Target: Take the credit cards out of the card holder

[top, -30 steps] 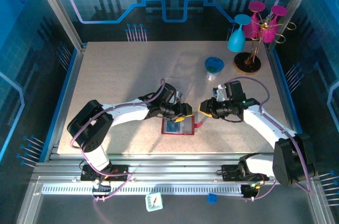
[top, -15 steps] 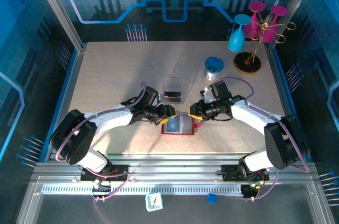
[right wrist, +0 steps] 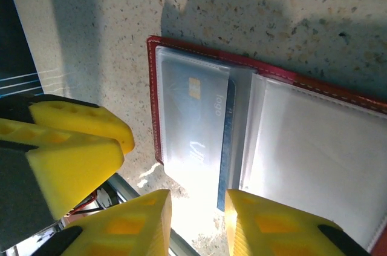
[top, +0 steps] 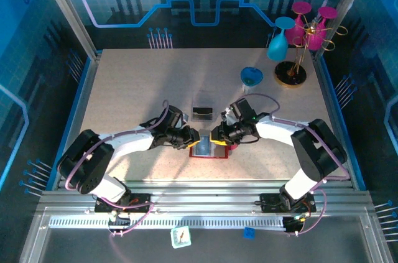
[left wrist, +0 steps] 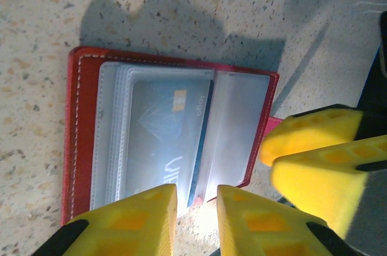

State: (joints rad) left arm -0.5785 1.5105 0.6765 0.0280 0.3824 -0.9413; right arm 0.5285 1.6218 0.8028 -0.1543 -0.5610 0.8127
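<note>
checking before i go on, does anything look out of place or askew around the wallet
The blue-and-white card is in a clear sleeve of the open card holder. A dark item sits in a clear container on the table, apart from the holder.

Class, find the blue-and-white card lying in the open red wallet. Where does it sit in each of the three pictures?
Top external: the card is low centre, inside the wallet.
Left wrist: the card is mid-picture, in the left-hand sleeves.
Right wrist: the card is centre-left, in the left-hand sleeves.
Shared landmark: the wallet's red stitched border around the card.
</note>
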